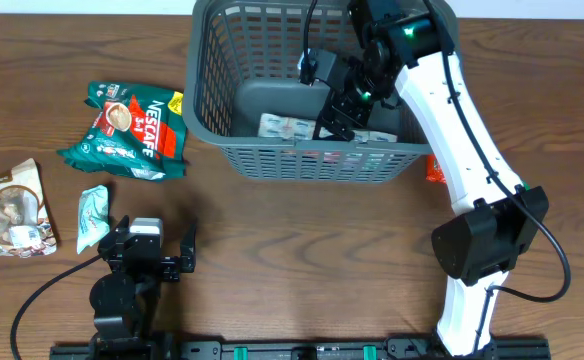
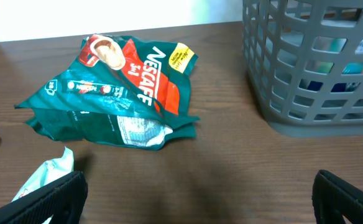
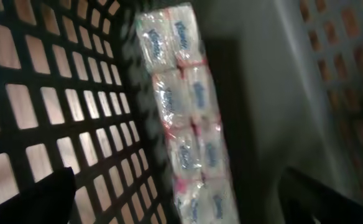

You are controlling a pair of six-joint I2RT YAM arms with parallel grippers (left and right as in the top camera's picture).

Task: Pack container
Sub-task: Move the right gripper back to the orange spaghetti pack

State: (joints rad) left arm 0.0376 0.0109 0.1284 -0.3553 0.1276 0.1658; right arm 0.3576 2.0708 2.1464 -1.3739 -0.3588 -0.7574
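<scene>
1. The container [image 1: 207, 90] stood at the far centre of the table [image 1: 302, 250], its long axis running left to right.
2. The right gripper [image 1: 334, 115] was lowered inside the container, fingers apart and holding nothing. A strip of white tissue packs [image 3: 184, 124] lay on the floor beneath them, its length running along the near lattice wall.
3. The left gripper [image 1: 154, 250] sat low over the near-left of the table, fingers apart and empty.
4. Three loose packets lay left of the container, so the left arm was the nearer one. The Nescafé packet [image 2: 125, 87] lay ahead and left of the left fingers, its long axis crosswise to their approach (probably the next pick).
5. Count outside the container:
   - one Nescafé packet
   - one pale green packet [image 1: 92, 215]
   - one crumpled brown-and-white packet [image 1: 12, 210]
   - one orange item [image 1: 433, 170] at the container's right corner, largely hidden by the right arm
6. The packs within the strip could not be counted reliably.
</scene>
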